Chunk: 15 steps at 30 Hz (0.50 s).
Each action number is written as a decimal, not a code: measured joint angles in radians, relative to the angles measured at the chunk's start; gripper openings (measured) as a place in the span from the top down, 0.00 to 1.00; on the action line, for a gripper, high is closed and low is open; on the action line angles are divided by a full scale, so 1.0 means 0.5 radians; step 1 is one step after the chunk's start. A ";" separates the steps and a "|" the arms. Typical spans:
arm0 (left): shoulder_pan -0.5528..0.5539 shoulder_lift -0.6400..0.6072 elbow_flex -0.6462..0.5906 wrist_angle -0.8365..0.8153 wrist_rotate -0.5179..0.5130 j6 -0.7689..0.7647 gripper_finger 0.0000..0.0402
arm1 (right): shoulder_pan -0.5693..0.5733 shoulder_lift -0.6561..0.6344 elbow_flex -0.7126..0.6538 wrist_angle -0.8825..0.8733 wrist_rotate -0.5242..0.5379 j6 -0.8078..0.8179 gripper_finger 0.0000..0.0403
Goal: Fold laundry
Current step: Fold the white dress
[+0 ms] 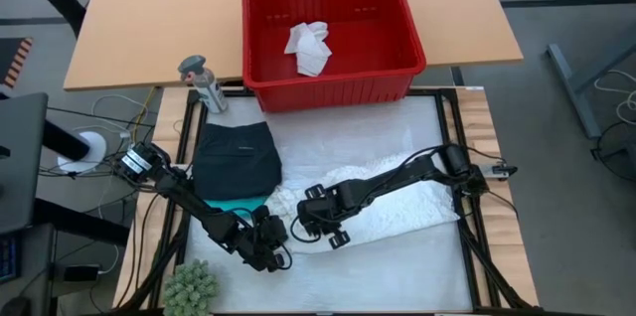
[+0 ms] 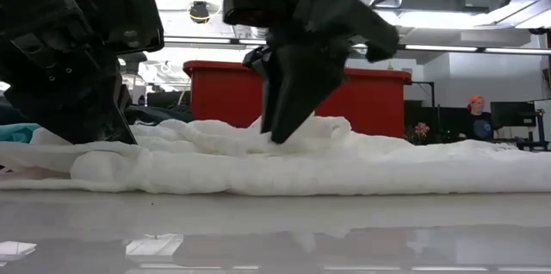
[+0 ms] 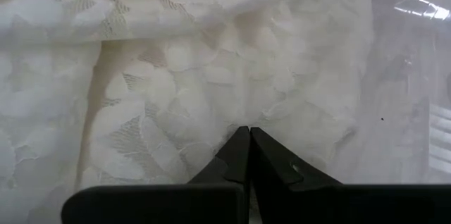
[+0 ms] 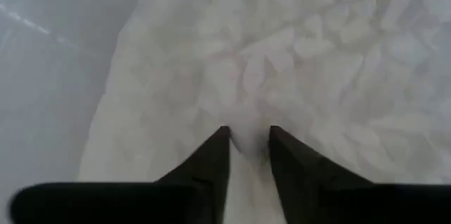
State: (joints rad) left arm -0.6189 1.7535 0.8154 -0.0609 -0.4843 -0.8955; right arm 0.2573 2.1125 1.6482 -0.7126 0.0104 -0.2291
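1. Nearest the front edge of the table [image 1: 397,266] we see a small green fuzzy plant [image 1: 190,288], sitting at the left corner, apart from the cloth.
2. Just beyond it the left gripper [image 3: 248,143] is down low at the near left end of the white lace garment [image 1: 397,212], its fingers pressed tight together; we cannot tell whether any cloth is caught between the tips.
3. Beside it, the right gripper [image 4: 248,136] is pressed down into the same garment, fingers a little apart with a fold of white lace bunched between them; we read that as pinching the cloth.
4. In the low view that gripper's dark fingers [image 2: 288,93] point steeply down into the crumpled white ridge.
5. The lace garment lies spread across the middle of the table, running from the two grippers out toward the right side.
6. Behind the left arm, black shorts [image 1: 237,159] lie flat, with a teal garment [image 1: 234,203] peeking out from under their near edge.
7. Farther back stands the red basket [image 1: 333,82], with one white cloth [image 1: 309,47] crumpled inside.
8. Left of the basket, a grey bottle-like object [image 1: 204,82] stands upright.
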 joint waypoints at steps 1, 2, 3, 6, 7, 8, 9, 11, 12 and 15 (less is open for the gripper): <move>0.000 0.000 0.000 0.000 0.000 0.000 1.00 | 0.001 0.001 -0.001 -0.005 0.017 0.011 0.75; 0.000 0.000 0.000 0.000 -0.001 0.000 1.00 | 0.001 0.001 -0.003 -0.013 0.024 0.031 0.79; 0.000 0.000 0.000 0.000 -0.001 0.001 1.00 | 0.001 -0.001 -0.003 -0.017 0.025 0.044 0.84; 0.000 0.000 0.000 0.003 -0.002 0.002 1.00 | 0.001 -0.019 0.000 -0.019 0.025 0.090 0.95; 0.000 0.000 0.000 0.003 -0.002 0.002 1.00 | 0.001 -0.024 0.000 -0.024 0.024 0.105 0.96; 0.000 0.000 0.000 0.003 -0.002 0.002 1.00 | 0.001 -0.026 0.003 -0.018 0.025 0.128 0.96; 0.000 0.000 0.000 0.003 -0.002 0.002 1.00 | 0.001 -0.026 0.027 -0.037 0.025 0.145 0.94; 0.000 0.000 0.000 0.004 -0.002 0.002 1.00 | 0.002 -0.029 0.093 -0.090 0.025 0.159 0.92; 0.000 0.000 0.000 0.004 -0.003 0.002 1.00 | 0.005 -0.033 0.127 -0.098 0.025 0.160 0.91; 0.000 0.000 0.000 0.004 -0.003 0.002 1.00 | 0.013 -0.036 0.229 -0.100 0.023 0.167 0.93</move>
State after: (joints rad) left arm -0.6189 1.7535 0.8154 -0.0589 -0.4858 -0.8948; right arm 0.2640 2.0945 1.7627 -0.7626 0.0221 -0.1455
